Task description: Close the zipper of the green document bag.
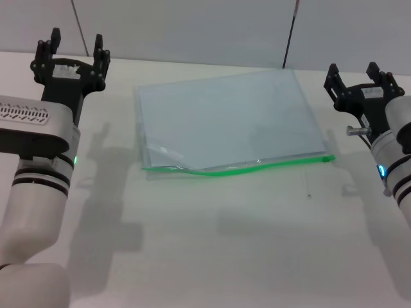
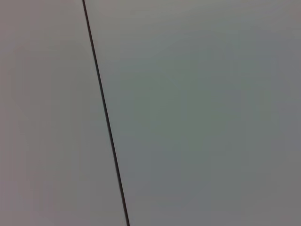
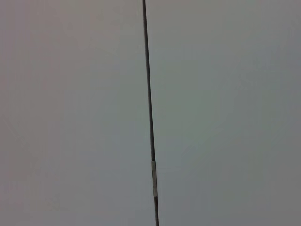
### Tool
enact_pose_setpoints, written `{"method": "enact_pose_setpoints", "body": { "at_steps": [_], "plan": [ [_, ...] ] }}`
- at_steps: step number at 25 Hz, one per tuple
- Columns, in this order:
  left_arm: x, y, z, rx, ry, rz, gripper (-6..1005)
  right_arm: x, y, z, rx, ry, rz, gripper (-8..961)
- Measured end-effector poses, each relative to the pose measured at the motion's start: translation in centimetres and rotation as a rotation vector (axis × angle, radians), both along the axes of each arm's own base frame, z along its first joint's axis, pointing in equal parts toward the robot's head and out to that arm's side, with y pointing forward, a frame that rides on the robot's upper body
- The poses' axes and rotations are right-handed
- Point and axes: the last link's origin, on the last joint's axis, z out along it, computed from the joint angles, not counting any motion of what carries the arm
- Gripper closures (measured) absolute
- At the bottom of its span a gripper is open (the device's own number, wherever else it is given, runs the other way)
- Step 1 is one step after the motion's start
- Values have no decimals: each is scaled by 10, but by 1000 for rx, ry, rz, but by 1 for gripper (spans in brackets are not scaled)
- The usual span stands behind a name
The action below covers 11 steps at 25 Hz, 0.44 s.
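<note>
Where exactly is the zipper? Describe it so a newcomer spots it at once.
On the pale table, between the two raised grippers, lies the green document bag. The zipper runs along its edge nearest the robot, the only bright green strip on that translucent pouch.

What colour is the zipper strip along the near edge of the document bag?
Bright green: the thin plastic zipper strip, seen best in the head view.

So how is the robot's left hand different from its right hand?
The left hand is beside the green document bag's far left corner; the right hand is off its right edge, nearer the zipper. The left hand's wrist is white with a vented panel; the right hand's has a metal knob sticking out. Both hands are black, open, pointing at the wall, touching nothing.
</note>
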Motion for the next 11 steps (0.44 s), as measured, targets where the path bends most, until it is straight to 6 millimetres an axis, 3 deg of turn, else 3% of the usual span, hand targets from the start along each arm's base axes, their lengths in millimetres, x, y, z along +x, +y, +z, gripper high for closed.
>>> {"method": "enact_pose_setpoints", "body": {
  "at_steps": [11],
  "plan": [
    [2, -3, -5, -24, 10, -14, 297, -1, 1, 1, 6, -3, 7, 200]
  ]
}}
